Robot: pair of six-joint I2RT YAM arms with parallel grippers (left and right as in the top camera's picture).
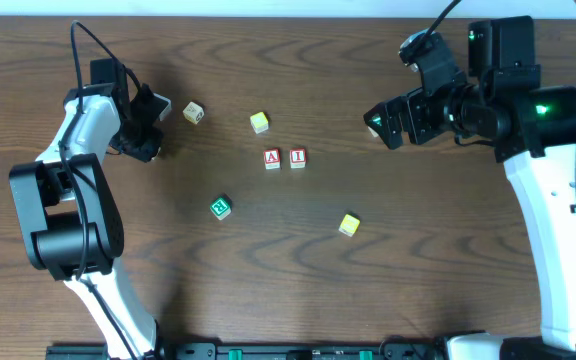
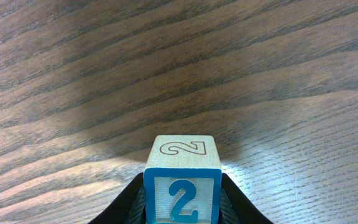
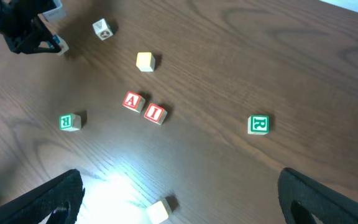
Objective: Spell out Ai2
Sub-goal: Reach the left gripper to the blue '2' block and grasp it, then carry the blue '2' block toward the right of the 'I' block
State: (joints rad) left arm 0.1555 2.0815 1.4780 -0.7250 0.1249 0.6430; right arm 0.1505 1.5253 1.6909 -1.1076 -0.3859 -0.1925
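The block with the 2 [image 2: 182,190] is being gripped by the left gripper [image 1: 151,128]: its dark fingers [image 2: 124,210] are being pressed against the two sides of the block, so this pincer is pinching it. In the left wrist view the block is being shown as a pale wooden cube. Its front face is being framed in blue and is carrying a solid blue 2, while on the top face only the outline of a 2 is being drawn. The block is being held at the far left part of the table [image 1: 438,280], on the wood or just above it; which of the two cannot be told. In the overhead view it is being hidden by the gripper. Just right of this gripper a pale block [image 1: 193,112] is lying, and further right a yellow block [image 1: 259,122]. Near the middle the red A block [image 1: 272,158] and the red I block [image 1: 297,157] are being seen side by side, the A on the left, well apart from the 2. A green block [image 1: 220,207] is lying nearer and left of them, and a second yellow block [image 1: 349,224] nearer and right. The right gripper [image 1: 381,125] is being held over the far right part, its fingers [image 3: 48,199] spread wide apart. In its wrist view a green R block [image 3: 258,124] is being shown on the table.
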